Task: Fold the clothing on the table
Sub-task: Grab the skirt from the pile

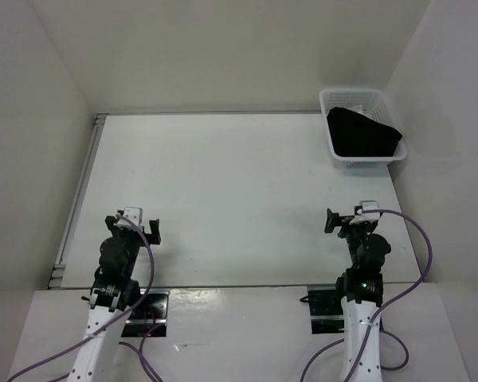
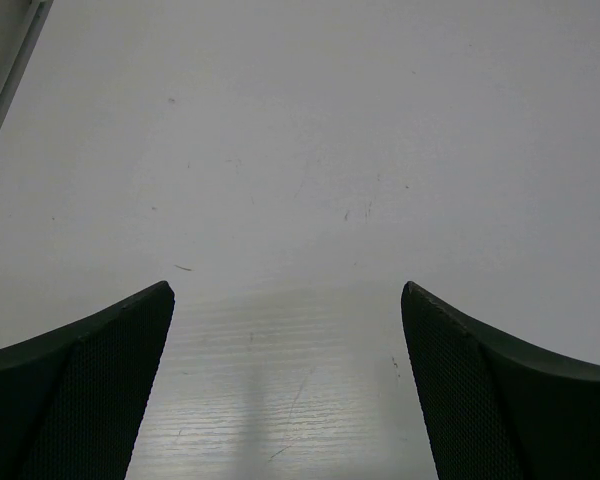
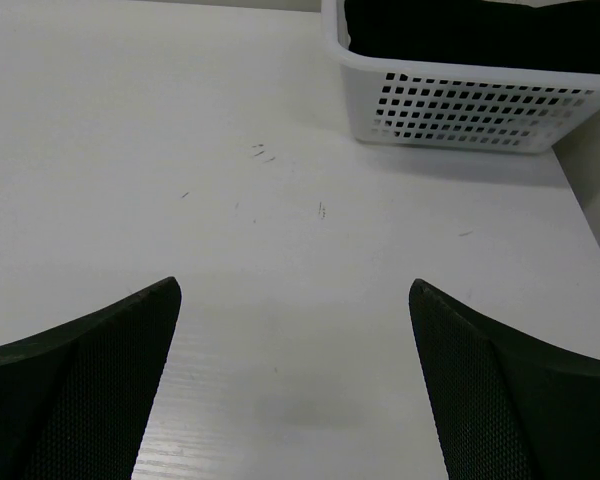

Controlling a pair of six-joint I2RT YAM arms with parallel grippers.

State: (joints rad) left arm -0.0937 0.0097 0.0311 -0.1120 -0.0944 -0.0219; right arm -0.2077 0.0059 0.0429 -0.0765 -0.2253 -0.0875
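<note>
two claws with dark mesh-textured fingers (image 2: 80, 390), the left claw (image 1: 133, 225) and the right claw (image 1: 352, 225), hang spread wide and empty over the smooth white desk (image 1: 223, 183), well apart from the white plastic lattice basket (image 1: 366, 160), inside which the soft matte black clothing (image 1: 362, 134) lies in a rumpled heap.

both arms sit folded low at the near edge of the table (image 1: 223, 175), well apart: the left arm (image 1: 115, 263) by the near left corner, the right arm (image 1: 365, 263) by the near right corner. each wrist tips forward and down. the left gripper (image 1: 134, 225) has its jaws spread wide, nothing between them, its dark fingers (image 2: 70, 390) at the lower corners of its wrist view. the right gripper (image 1: 352, 221) is likewise wide and empty, fingers (image 3: 70, 390) apart
</note>
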